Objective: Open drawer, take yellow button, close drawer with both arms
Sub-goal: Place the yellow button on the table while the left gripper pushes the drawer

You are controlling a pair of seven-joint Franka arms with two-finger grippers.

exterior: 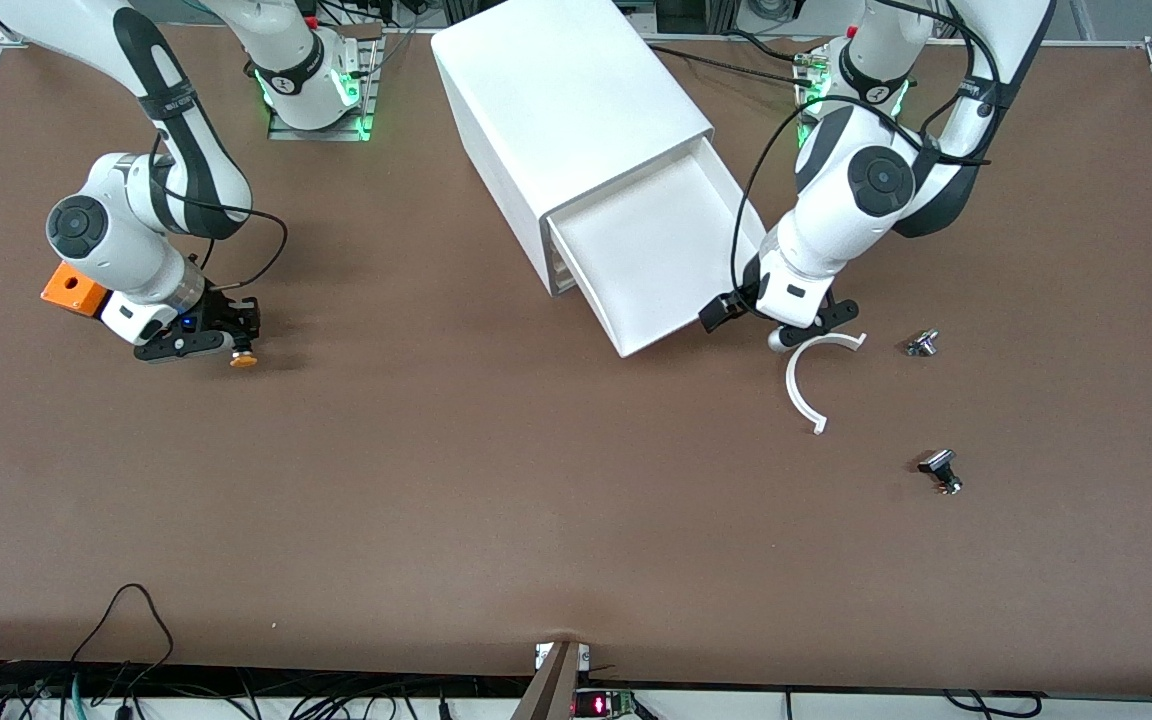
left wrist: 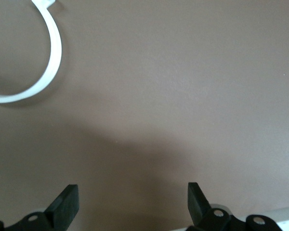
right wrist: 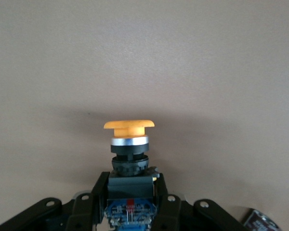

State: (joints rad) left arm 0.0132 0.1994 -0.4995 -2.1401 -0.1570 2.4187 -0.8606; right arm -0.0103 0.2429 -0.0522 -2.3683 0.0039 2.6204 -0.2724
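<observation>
Now: right pincer (exterior: pixel 236 352) clamps button (exterior: pixel 243 359) by its body, cap outward, low over table (exterior: pixel 496 520) | left pincer (exterior: pixel 804 338) wide, beside open drawer (exterior: pixel 656 250), placed to push it shut.

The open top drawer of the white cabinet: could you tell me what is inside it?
The drawer shows only its bare white floor; the button is shut in the right gripper. The part under the cabinet top is hidden.
</observation>
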